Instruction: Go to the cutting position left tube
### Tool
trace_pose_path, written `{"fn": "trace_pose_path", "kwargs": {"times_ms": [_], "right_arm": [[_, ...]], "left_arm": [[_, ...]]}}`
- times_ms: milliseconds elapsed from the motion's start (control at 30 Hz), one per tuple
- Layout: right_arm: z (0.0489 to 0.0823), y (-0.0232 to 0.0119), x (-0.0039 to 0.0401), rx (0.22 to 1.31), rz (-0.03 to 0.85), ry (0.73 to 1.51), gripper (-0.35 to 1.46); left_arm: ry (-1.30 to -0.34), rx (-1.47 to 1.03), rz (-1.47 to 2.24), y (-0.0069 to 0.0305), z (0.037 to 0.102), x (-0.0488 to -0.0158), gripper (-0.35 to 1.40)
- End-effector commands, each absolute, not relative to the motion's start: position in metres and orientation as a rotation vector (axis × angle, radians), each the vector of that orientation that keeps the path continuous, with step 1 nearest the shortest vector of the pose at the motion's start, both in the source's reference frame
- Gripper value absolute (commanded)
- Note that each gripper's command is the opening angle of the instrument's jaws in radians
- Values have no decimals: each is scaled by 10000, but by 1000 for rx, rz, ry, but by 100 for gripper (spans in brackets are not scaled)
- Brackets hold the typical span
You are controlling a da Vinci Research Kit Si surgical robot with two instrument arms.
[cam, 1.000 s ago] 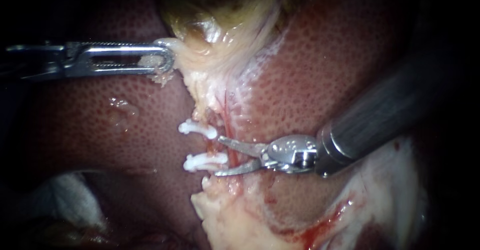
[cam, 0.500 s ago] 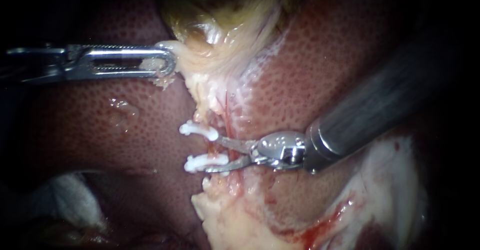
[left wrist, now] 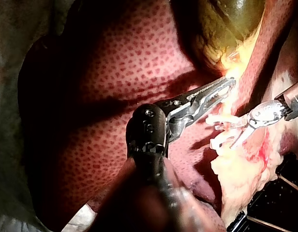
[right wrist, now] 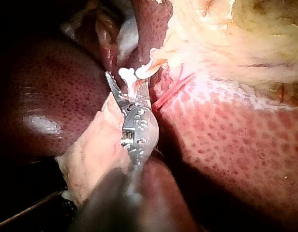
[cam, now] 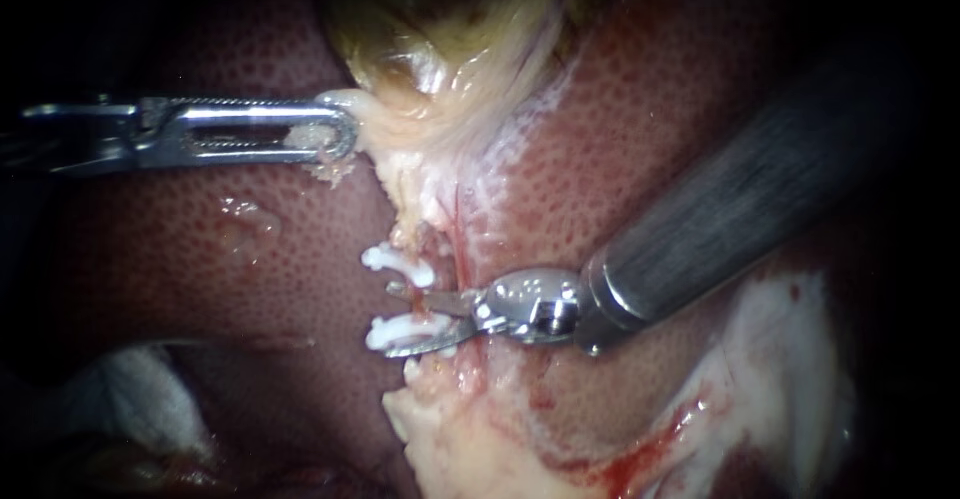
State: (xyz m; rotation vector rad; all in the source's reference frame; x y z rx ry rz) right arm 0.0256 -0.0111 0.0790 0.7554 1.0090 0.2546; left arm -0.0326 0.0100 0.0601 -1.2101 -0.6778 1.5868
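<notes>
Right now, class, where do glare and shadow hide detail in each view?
Endoscope view: glare on the gallbladder, corners dark. Left wrist view: a shadow band crosses the liver. Right wrist view: a bright glint on the liver.

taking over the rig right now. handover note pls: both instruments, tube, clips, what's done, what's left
Left instrument: jaws shut on the pale gallbladder tissue at the gallbladder's lower edge.
Right instrument: blades open and reaching in between the upper clip and the lower clip. The lower blade lies along the lower clip.
Left tube: its short stretch between the two clips sits inside the open blades. I cannot tell whether they touch it.
Done: blades look to be at the cutting position.
Left: the tube is uncut. Probably check the alignment between the clips before closing.
</notes>
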Motion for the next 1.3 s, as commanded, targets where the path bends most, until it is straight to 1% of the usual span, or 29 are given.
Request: {"fn": "trace_pose_path", "kwargs": {"times_ms": [33, 333, 567, 667, 833, 900, 1300], "right_arm": [[790, -111, 257, 761, 261, 1010, 133], [793, -107, 270, 781, 296, 1036, 129], [794, -106, 274, 828, 311, 1065, 126], [795, -105, 277, 830, 323, 1069, 124], [799, -101, 285, 838, 360, 1099, 121], [800, -100, 285, 833, 370, 1096, 121], [801, -98, 293, 835, 399, 1113, 121]], "left_arm": [[-679, -1211, 1588, 100, 602, -327, -35], [-682, -1214, 1592, 93, 600, -331, -35], [-682, -1214, 1592, 93, 600, -331, -35], [-682, -1214, 1592, 93, 600, -331, -35], [-683, -1214, 1592, 93, 600, -331, -35], [-683, -1214, 1592, 93, 599, -331, -35], [-685, -1214, 1592, 94, 599, -329, -35]]}}
